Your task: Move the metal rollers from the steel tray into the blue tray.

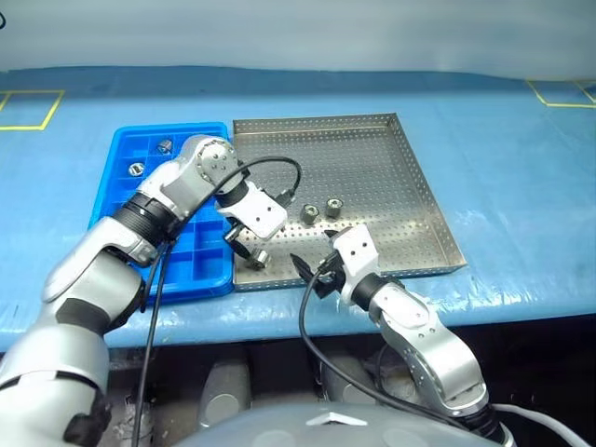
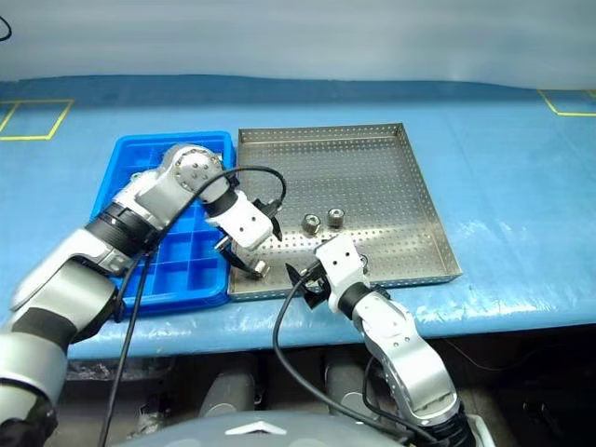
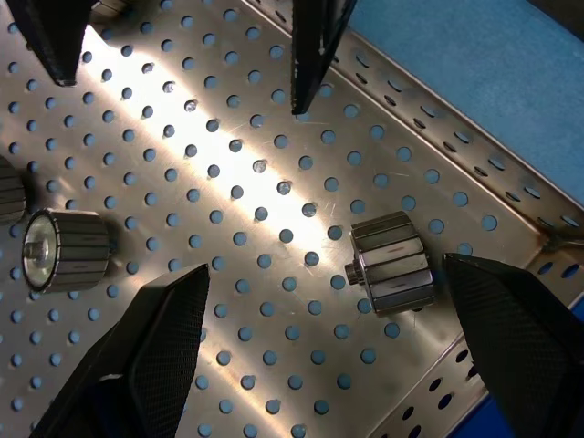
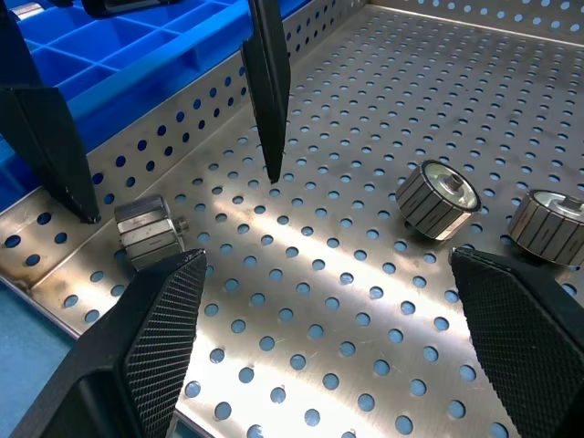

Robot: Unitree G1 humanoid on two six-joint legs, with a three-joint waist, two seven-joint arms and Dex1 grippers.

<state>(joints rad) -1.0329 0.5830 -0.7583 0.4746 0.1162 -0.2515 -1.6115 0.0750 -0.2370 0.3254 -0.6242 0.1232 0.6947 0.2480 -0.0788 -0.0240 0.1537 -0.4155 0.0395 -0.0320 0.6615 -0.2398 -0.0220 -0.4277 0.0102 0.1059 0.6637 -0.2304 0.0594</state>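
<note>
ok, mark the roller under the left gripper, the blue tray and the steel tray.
roller (image 3: 392, 265), left wrist view, ribbed side.
blue tray (image 1: 200, 270), left eye view, bare near compartments.
steel tray (image 1: 372, 158), left eye view, bare perforated floor.

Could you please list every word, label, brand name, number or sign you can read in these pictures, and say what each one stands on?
None: no readable text shows in any view.
The steel tray, the blue tray and the metal rollers carry no lettering or numbers.
The left gripper and the right gripper show no brand mark or label.
The yellow lines on the blue table cover are plain outlines, not characters.
</note>
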